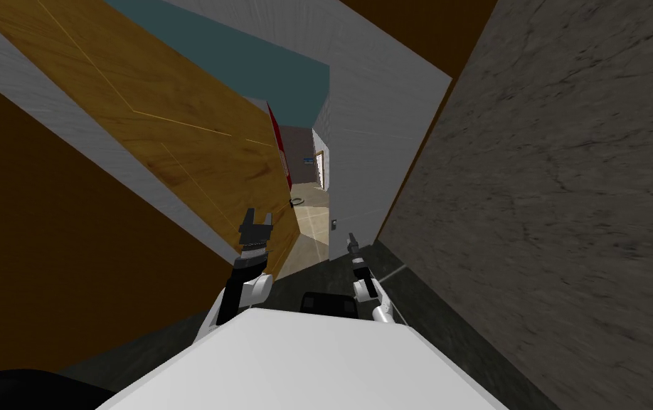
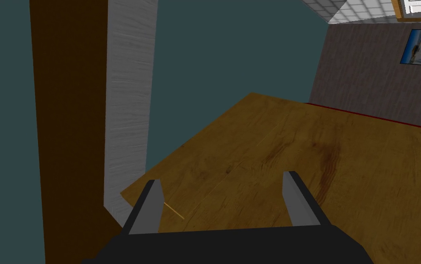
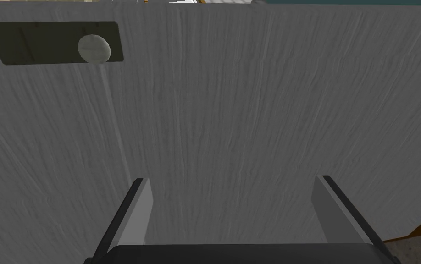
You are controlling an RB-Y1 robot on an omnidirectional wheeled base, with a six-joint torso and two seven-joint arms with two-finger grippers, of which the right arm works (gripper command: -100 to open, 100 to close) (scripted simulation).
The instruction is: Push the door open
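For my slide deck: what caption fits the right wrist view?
Open right gripper faces a grey door with a round knob on a dark plate.

The door stands ahead right, a brown panel left, an opening between them.

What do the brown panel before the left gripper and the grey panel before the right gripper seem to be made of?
Brown panel: wood by its look; grain lines and dark streaks show, with a low sheen. Grey panel: unclear, perhaps painted wood; fine parallel streaks, matte. Its round knob: pale, smooth, material open.
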